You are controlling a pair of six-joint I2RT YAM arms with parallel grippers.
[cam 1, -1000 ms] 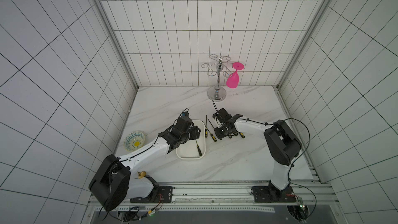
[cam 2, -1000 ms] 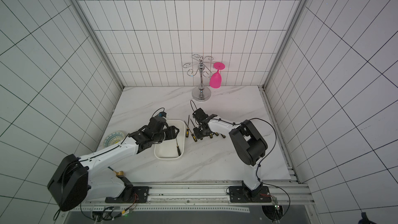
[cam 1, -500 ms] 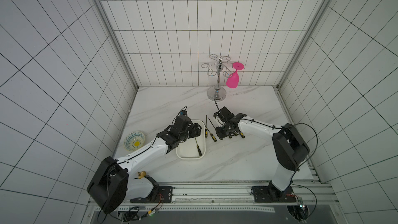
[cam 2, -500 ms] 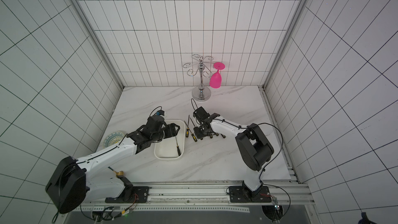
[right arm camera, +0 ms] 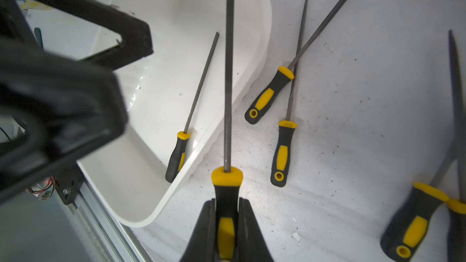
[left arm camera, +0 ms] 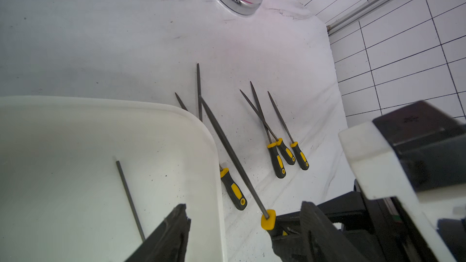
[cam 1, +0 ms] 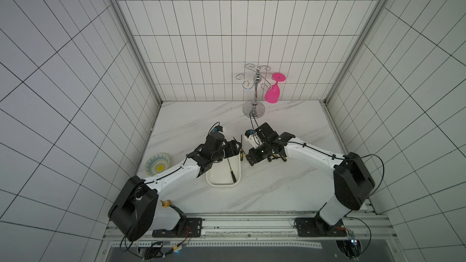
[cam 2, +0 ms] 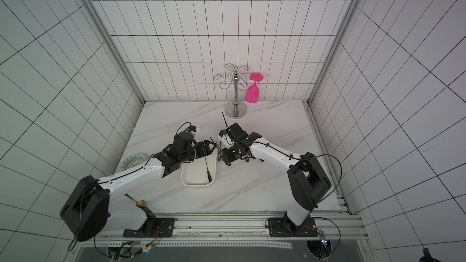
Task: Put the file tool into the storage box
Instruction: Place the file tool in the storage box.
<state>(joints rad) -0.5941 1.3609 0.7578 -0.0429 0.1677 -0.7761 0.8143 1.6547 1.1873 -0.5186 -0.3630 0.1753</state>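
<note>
White plastic storage box (cam 1: pixel 222 185) sits lengthwise near the counter's (cam 1: pixel 277 192) front edge, left of centre. One file (cam 1: pixel 231 170) lies flat inside along its right wall, handle toward the front edge. The left gripper (left arm camera: pixel 243 210) hangs over the box's far end, jaws spread wide, nothing b/w them. The right gripper (right arm camera: pixel 227 205) sits just off the box's right rim, jaws pinching the black-and-yellow handle of the held file (right arm camera: pixel 228 71). That file is up off the counter, and in the right wrist view its shaft runs across the box's rim.

Three loose files (left arm camera: pixel 286 151) lie side by side on the counter right of the box, handles toward the front edge. Another handle (left arm camera: pixel 233 190) lies just beside the box's right wall.

Vs 1 sec ago: the right arm's elbow has swung out toward the counter's right edge, while the right gripper has risen and moved sideways. Left arm and box barely differ, and the file in the box lies as before. Can't tell at that size whether the left jaws widened.

A patterned dish (cam 1: pixel 157 166) sits by the left edge. A chrome rack (cam 1: pixel 254 102) stands at the back edge w/ a pink glass (cam 1: pixel 272 94) hanging upside down.
</note>
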